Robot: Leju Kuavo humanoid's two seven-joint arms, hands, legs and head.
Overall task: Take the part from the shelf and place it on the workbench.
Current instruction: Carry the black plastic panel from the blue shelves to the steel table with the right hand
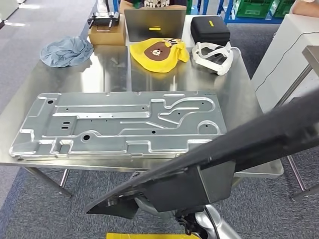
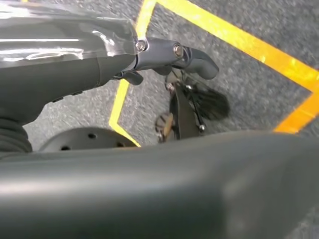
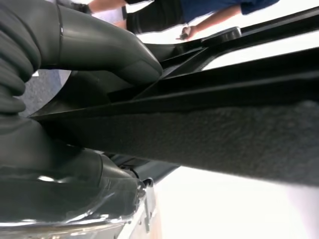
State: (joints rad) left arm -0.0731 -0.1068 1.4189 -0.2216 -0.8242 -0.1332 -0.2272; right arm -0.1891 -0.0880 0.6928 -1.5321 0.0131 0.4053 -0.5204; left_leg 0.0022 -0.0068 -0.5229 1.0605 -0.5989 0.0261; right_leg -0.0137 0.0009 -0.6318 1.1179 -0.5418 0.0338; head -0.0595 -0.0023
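Nearest us, the dark part hung tilted before the bench; our right hand gripped it, fingers closed, while the left hand's grip stayed unclear.

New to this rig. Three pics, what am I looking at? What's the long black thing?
A two-armed humanoid robot. The head view looks down from its body at a steel workbench bearing a stamped metal panel, blue cloth, yellow bear bag, black case and cardboard box. The other two pictures come from wrist cameras. The long black part is what the robot carries: the right hand grips it. The left hand is near it; its grasp is unclear.
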